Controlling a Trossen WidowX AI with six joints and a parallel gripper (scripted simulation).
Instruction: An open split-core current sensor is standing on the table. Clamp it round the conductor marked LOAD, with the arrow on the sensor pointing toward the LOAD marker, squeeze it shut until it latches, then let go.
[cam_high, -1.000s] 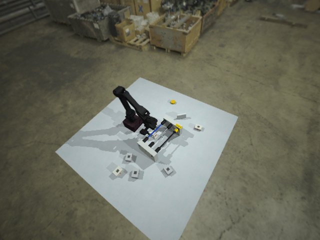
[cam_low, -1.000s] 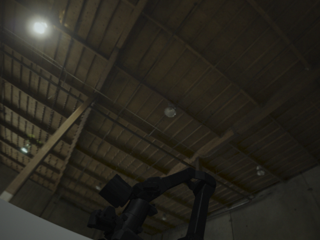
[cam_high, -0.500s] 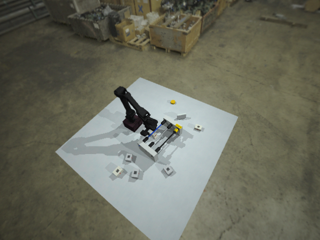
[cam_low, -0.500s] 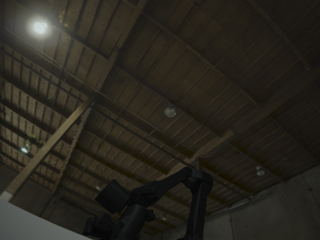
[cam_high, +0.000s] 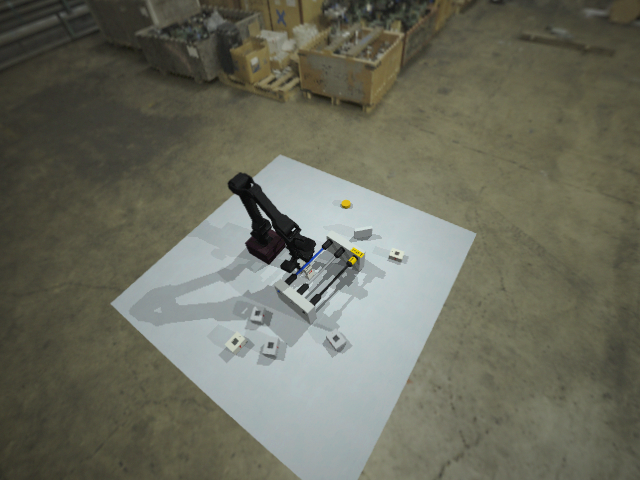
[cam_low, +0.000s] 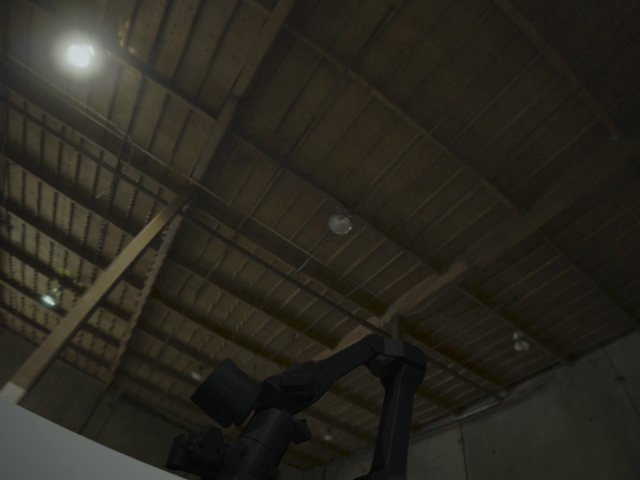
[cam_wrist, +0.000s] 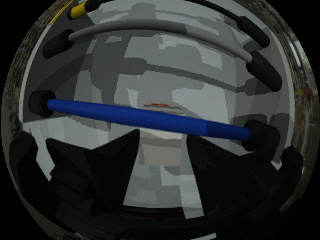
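The current sensor (cam_high: 308, 272) (cam_wrist: 160, 150) is a small beige body with a red mark, at the blue conductor (cam_high: 313, 259) (cam_wrist: 150, 118). In the wrist view the blue conductor crosses over it; whether the sensor encircles it or is latched cannot be told. My gripper (cam_high: 299, 261) (cam_wrist: 163, 135) is open about halfway, its fingertips on either side of the beige body at the blue conductor. The grey conductor (cam_wrist: 150, 25) and the black conductor (cam_high: 334, 277) run beyond. A yellow marker (cam_high: 357, 252) stands at the black conductor's end; its text is too small to read.
The conductors run between two pale end blocks (cam_high: 295, 300) (cam_high: 338, 241). Several small blocks with square dark openings, such as one pale block (cam_high: 235, 342) and one grey block (cam_high: 338, 341), lie around. A grey plate (cam_high: 362, 233) and a yellow disc (cam_high: 345, 204) stand beyond the rack.
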